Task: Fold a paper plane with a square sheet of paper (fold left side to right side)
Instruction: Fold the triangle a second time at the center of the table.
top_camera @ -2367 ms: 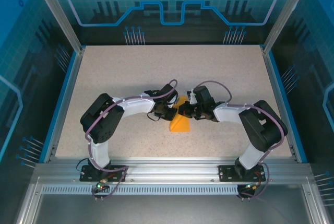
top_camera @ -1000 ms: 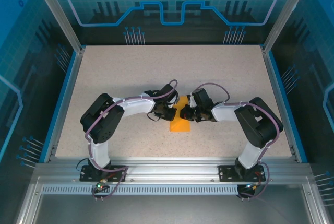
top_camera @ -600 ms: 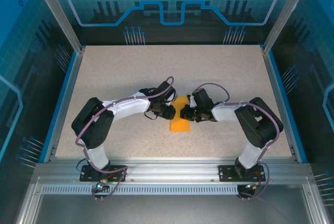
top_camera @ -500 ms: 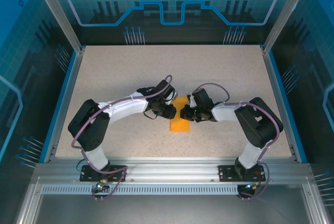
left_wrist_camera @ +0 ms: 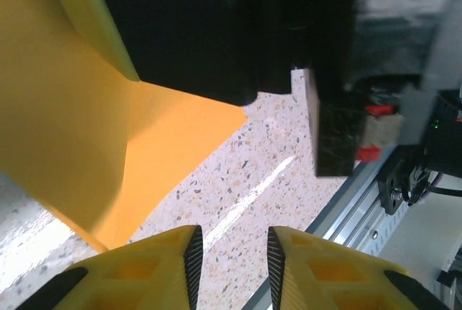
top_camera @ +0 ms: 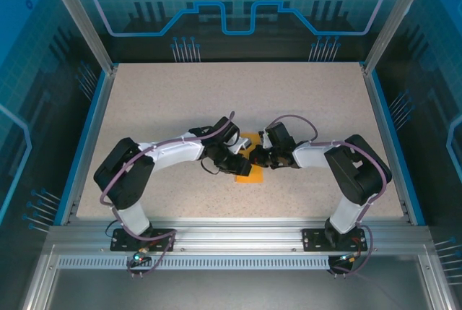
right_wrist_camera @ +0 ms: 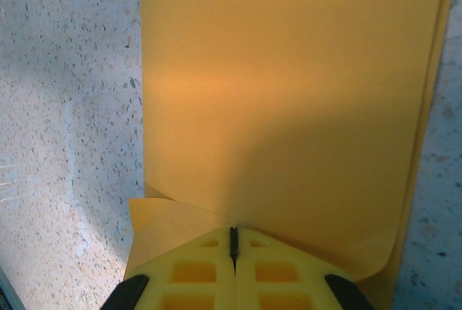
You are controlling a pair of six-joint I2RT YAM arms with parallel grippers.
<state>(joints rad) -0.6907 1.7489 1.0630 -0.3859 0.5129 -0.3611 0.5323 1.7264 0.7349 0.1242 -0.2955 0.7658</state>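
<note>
Folding rightward, you have the paper (top_camera: 252, 173) just right of your left gripper (left_wrist_camera: 232, 241), slightly open, empty; right gripper (right_wrist_camera: 233, 234), shut, touches it.

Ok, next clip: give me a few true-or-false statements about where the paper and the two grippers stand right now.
1. The right gripper is shut. True.
2. The left gripper is clamped on the square sheet of paper. False: its fingers stand apart, with bare table showing between them.
3. The paper is blue. False: it is bright orange.
4. The paper lies on the table just ahead of the right gripper's tips. True.
</note>
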